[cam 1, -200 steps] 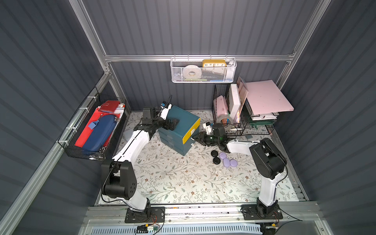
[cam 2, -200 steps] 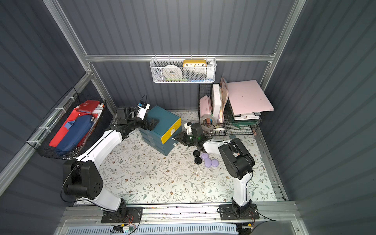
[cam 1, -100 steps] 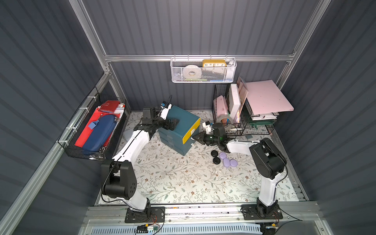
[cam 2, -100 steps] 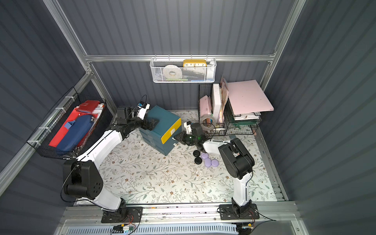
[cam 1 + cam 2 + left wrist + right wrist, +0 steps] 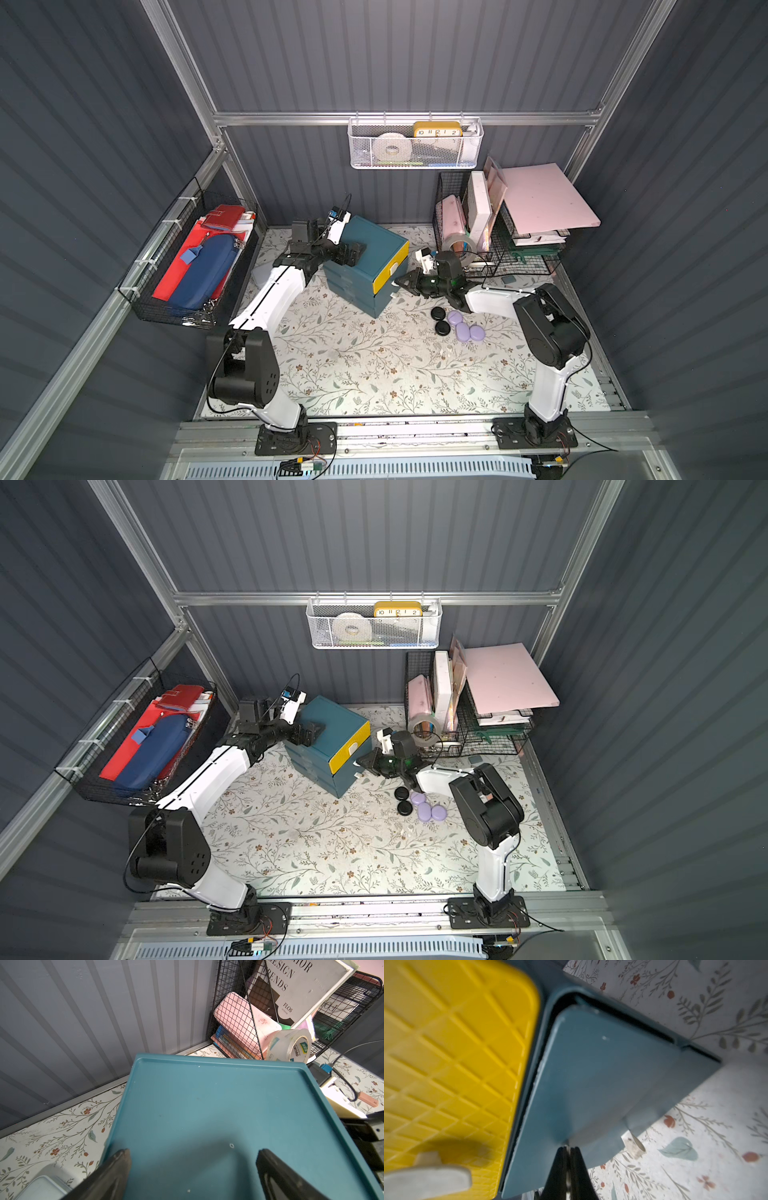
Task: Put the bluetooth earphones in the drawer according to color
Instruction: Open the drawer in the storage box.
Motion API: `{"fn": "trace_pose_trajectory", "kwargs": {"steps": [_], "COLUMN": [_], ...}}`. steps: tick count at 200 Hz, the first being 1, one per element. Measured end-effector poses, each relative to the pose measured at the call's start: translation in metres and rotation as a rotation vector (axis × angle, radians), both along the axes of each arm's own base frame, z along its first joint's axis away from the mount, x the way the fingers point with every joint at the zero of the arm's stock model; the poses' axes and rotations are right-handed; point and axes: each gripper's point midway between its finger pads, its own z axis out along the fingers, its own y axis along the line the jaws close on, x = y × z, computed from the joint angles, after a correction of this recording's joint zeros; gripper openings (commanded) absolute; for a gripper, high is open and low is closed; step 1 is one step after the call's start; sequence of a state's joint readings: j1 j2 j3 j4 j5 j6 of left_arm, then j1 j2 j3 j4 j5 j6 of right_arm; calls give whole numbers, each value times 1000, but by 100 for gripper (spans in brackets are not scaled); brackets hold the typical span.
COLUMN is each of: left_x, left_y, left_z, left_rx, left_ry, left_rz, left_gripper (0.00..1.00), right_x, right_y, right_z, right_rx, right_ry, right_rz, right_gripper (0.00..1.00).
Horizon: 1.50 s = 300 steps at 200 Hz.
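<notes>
The teal drawer cabinet (image 5: 370, 245) stands at the back centre, with a yellow top drawer (image 5: 388, 272) over two teal ones. My left gripper (image 5: 193, 1153) lies open on the cabinet's top (image 5: 207, 1105), its fingers spread wide. My right gripper (image 5: 566, 1149) is shut on the small white handle of the middle teal drawer (image 5: 602, 1074); in both top views it sits at the cabinet's front (image 5: 401, 280) (image 5: 361, 762). On the mat right of the cabinet lie two black earphones (image 5: 437, 313) (image 5: 442, 328) and three lavender ones (image 5: 455, 318) (image 5: 462, 331) (image 5: 476, 333).
A black wire rack (image 5: 498, 232) with books and a tape roll (image 5: 457, 245) fills the back right. A wire basket (image 5: 187, 266) hangs on the left wall, a white mesh basket (image 5: 415, 145) on the back wall. A translucent box (image 5: 259, 274) lies left of the cabinet.
My right gripper's jaws have closed onto the middle drawer's handle. Both arms have stayed nearly where they were.
</notes>
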<state>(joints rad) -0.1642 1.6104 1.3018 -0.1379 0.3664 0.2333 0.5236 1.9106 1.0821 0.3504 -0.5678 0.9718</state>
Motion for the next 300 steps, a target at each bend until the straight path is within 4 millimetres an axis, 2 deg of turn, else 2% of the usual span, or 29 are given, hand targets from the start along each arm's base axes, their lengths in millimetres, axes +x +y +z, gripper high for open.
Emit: {"fn": "trace_pose_trajectory", "kwargs": {"steps": [149,271,300], "left_x": [0,0,0], "left_y": [0,0,0], "left_z": [0,0,0], "left_rx": [0,0,0], "left_ry": [0,0,0], "left_rz": [-1,0,0], "left_gripper": [99,99,99], "right_x": [-27,-34,-34], "right_y": [-48,-58,-58], "right_z": [-5,-7,-7], "right_rx": [-84,-101,-101], "right_ry": [42,48,49], "right_rz": [-9,-12,-12], "right_gripper": [0,0,9]}}
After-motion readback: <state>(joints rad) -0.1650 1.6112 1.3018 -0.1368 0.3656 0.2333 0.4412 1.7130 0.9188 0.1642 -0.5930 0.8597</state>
